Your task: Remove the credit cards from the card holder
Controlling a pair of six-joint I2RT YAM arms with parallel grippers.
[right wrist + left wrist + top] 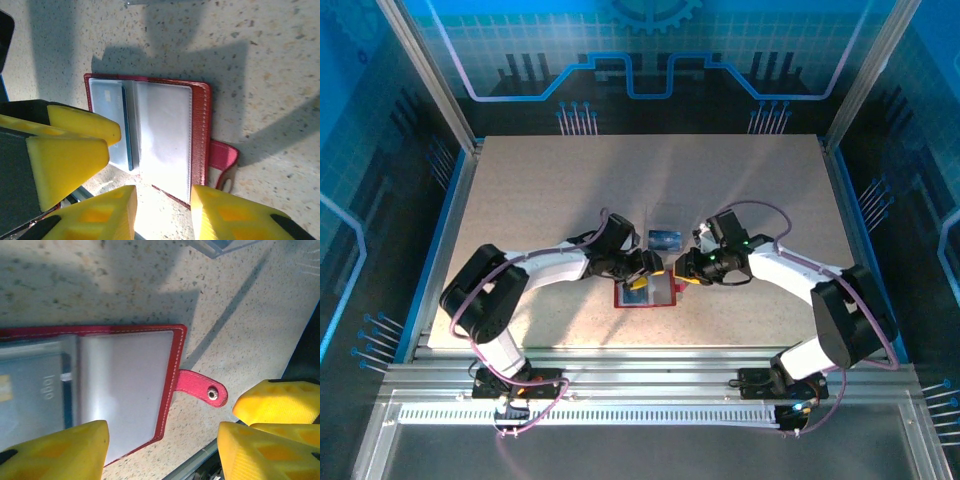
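The red card holder [655, 298] lies open and flat on the table, its snap tab [202, 387] pointing toward the right arm. A blue credit card [111, 117] sits in its left clear pocket; the right pocket [165, 135] looks blank. Another blue credit card [665, 239] lies on the table just beyond the holder, with a clear plastic case behind it. My left gripper [162, 455] hovers open over the holder's right half, gripping nothing. My right gripper [162, 215] is open above the holder's far right corner, facing the left gripper's fingers [75, 145].
Both grippers [640, 280] [680, 276] meet closely over the holder near the table's front middle. A metal rail [640, 375] runs along the near edge. Blue-lit walls [420, 150] enclose the speckled table [540, 190].
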